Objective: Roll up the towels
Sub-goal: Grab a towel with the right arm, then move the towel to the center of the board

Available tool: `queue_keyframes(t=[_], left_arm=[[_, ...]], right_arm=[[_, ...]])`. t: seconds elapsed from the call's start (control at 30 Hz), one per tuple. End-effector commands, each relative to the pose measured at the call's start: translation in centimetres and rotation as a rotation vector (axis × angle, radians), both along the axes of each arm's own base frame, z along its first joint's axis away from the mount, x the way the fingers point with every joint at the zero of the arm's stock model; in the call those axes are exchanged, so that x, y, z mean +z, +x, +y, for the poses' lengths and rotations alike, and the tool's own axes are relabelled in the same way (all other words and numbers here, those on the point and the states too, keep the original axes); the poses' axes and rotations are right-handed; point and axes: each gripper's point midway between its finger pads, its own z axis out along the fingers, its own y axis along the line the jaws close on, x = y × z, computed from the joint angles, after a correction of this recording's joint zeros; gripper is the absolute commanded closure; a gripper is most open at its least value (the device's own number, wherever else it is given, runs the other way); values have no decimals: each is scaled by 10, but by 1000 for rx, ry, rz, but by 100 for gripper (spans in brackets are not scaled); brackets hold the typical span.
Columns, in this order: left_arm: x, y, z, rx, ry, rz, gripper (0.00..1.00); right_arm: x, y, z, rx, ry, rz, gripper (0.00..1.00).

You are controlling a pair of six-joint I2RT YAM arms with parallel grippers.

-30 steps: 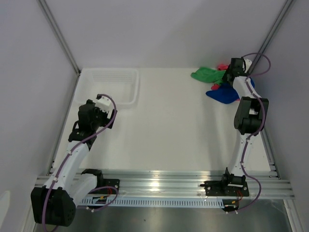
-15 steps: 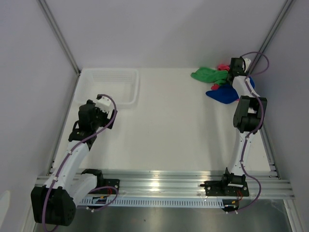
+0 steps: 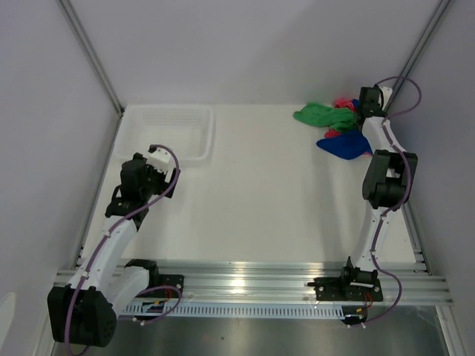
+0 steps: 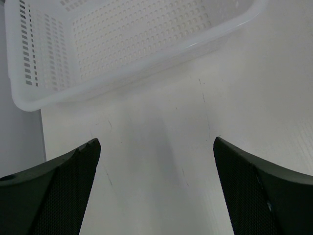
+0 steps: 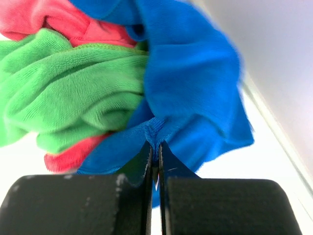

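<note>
Blue towel (image 5: 195, 73), green towel (image 5: 73, 88), pink towel (image 5: 29, 14): one crumpled heap.

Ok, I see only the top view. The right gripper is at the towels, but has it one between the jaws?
Observer: Yes. The right wrist view shows the right gripper shut on a fold of the blue towel.
Operator: Is the green one pinched also?
Observer: No, only blue cloth is between the jaws. The green towel lies to their left.
Operator: And the other arm?
Observer: The left gripper is open and holds nothing. The basket is just ahead of it.
</note>
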Motion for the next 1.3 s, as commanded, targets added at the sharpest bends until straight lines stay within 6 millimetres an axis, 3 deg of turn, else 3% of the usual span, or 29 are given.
queue_keyframes(t=[0.0,0.03,0.13,0.17,0.23,0.27,0.3,0.37,0.4,0.47,0.5,0.53,0.6,0.63,0.73,0.77,0.8,0.83,0.87,0.93,0.97,1.0,1.07,1.1,1.13,1.2,1.23,1.27], left_arm=[[13,0,-1,-16,12,-41,0],[15,-1,-3,-26,7,-47,0],[21,-4,-6,-43,-1,-61,1],[21,-5,-8,-54,-6,-62,1],[28,-7,-10,-67,-12,-75,0],[30,-8,-11,-73,-14,-81,0],[31,-10,-14,-88,-20,-81,1],[40,-12,-17,-107,-26,-106,0],[42,-13,-21,-128,-34,-110,0],[48,-17,-25,-155,-43,-116,0],[53,-18,-25,-156,-42,-123,0],[54,-19,-28,-174,-50,-121,0],[63,-23,-30,-187,-54,-125,0],[65,-24,-32,-197,-59,-125,1],[72,-28,-35,-213,-64,-136,1],[74,-30,-36,-219,-66,-139,0],[73,-32,-36,-225,-66,-127,0],[75,-33,-37,-238,-61,-129,1],[74,-35,-42,-267,-66,-121,1],[68,-40,-48,-313,-65,-94,1],[66,-43,-55,-352,-80,-83,2],[62,-46,-58,-373,-86,-65,3],[58,-48,-66,-419,-97,-43,4],[57,-48,-69,-436,-101,-33,5],[55,-48,-71,-454,-92,-25,6],[49,-46,-79,-482,-78,20,9],[46,-44,-81,-497,-56,38,11],[40,-44,-94,-538,-40,81,15]], right_arm=[[142,-16,-12,-47,-82,-279,100],[181,-27,-6,-44,-92,-351,100],[241,-46,11,-3,-133,-450,100],[275,-58,31,33,-146,-516,100],[314,-73,57,90,-189,-570,100],[343,-88,75,124,-195,-627,100],[365,-94,110,219,-197,-668,100],[398,-110,149,316,-180,-758,100],[416,-123,184,396,-149,-811,100],[454,-143,229,505,-73,-918,100],[448,-142,243,534,-62,-904,100],[465,-150,255,568,-32,-945,100],[467,-156,279,622,8,-947,100],[467,-162,302,672,55,-955,100],[459,-174,322,727,132,-939,100],[433,-170,330,757,154,-879,100],[420,-171,333,757,193,-855,100],[422,-185,328,761,223,-874,100],[369,-179,337,780,237,-769,100],[328,-187,337,767,304,-712,100],[321,-199,330,759,327,-723,100],[258,-201,332,744,353,-602,100],[218,-218,324,727,397,-546,100],[189,-224,324,726,415,-493,100],[131,-237,325,719,451,-372,100],[86,-256,321,697,488,-273,100],[46,-273,318,677,521,-173,100],[30,-281,316,672,530,-128,100]])
